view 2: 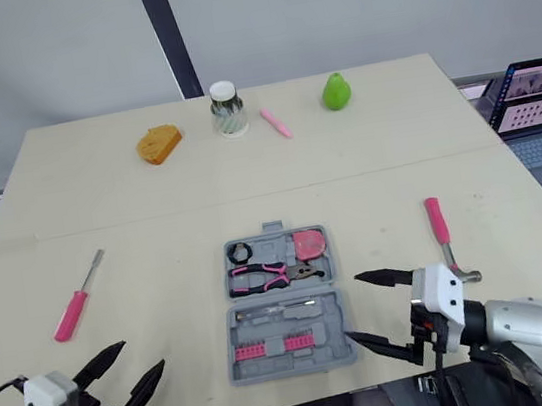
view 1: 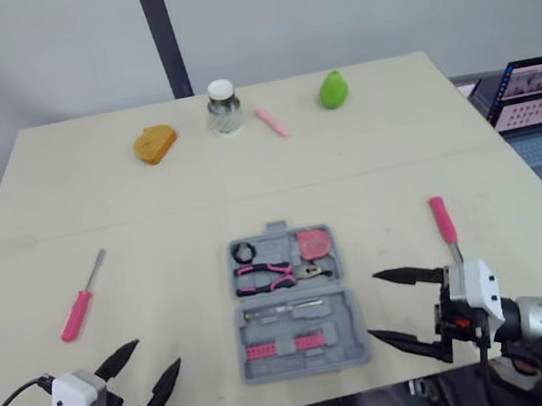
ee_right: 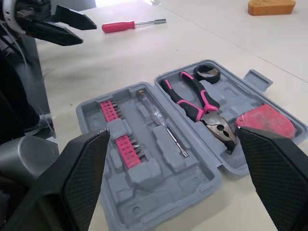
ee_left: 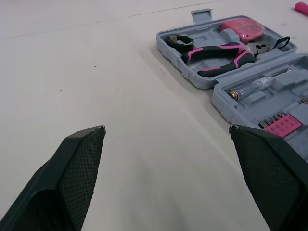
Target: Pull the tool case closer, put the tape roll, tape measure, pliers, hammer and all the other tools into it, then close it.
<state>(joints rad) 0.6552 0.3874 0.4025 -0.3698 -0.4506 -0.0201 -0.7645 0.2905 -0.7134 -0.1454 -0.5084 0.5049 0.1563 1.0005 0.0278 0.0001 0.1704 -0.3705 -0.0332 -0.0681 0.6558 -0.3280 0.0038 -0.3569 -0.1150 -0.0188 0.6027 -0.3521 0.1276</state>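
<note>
Tool case point(view 1: 304, 364) is lying open and flat on the table point(view 1: 152, 220), toward 6 o'clock from the table's centre, near the front edge. Its far half is holding the black tape roll point(view 1: 243, 251), the pink-handled pliers point(view 1: 276, 277) and the pink tape measure point(view 1: 312, 243); the near half is holding pink bits point(view 1: 283, 346). Hammer point(view 1: 442, 219) is lying outside at 3 o'clock of the case, pink handle pointing to 12. Pink screwdriver point(view 1: 77, 313) is lying well apart at 9 o'clock. Left gripper point(view 1: 156, 352) is hovering at 8 o'clock of the case, fingers spread wide, gripping nothing. Right gripper point(view 1: 372, 304) is hovering just beside the case at 4 o'clock, also wide and not gripping anything. Jar point(view 1: 223, 107), green pear point(view 1: 333, 89) and orange block point(view 1: 156, 143) are sitting far off at 12.
</note>
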